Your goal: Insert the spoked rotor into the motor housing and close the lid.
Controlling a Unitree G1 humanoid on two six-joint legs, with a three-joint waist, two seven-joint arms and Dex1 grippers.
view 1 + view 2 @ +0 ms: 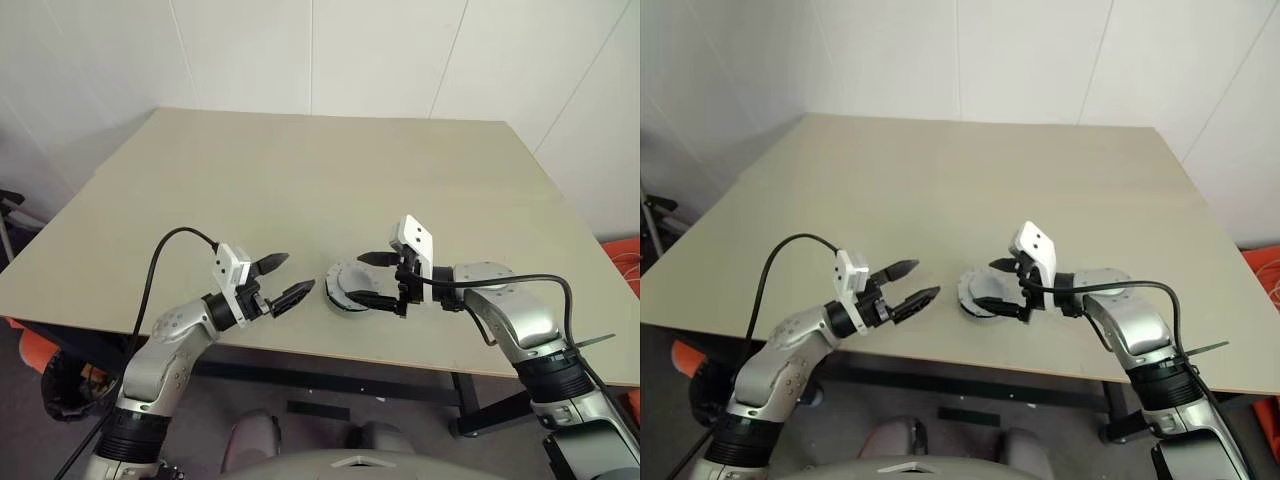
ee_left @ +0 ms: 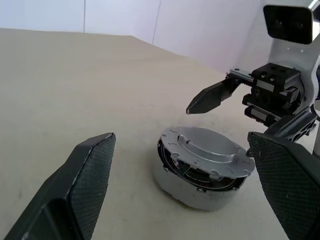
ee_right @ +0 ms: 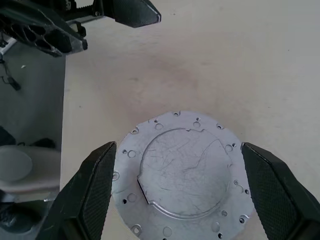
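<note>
Table (image 1: 300, 190) first: we see a broad beige top running back toward white wall panels (image 1: 400, 50), bare over most of its surface, with the work gathered near its front edge. On that front strip, toward five o'clock of the table's middle, sits the motor housing (image 2: 192, 192), a pale round puck resting flat on the table. The lid (image 3: 182, 172) lies on top of it, a dull grey metal disc with a raised central plate and small holes round its rim; in the left wrist view it looks slightly askew on the housing, with dark slots showing under its near edge, and we cannot tell whether it is fully seated. We can see only part of the spoked rotor under the lid. At three o'clock of the housing hangs the right claw (image 1: 378, 283), its two black fingers (image 3: 92, 190) spread wide to either side of the lid, released and touching nothing that we can make out. At nine o'clock of the housing, a little apart from it, the left claw (image 1: 284, 281) points toward it, its fingers also spread and empty. A black cable (image 1: 150, 270) loops up behind the left arm.
</note>
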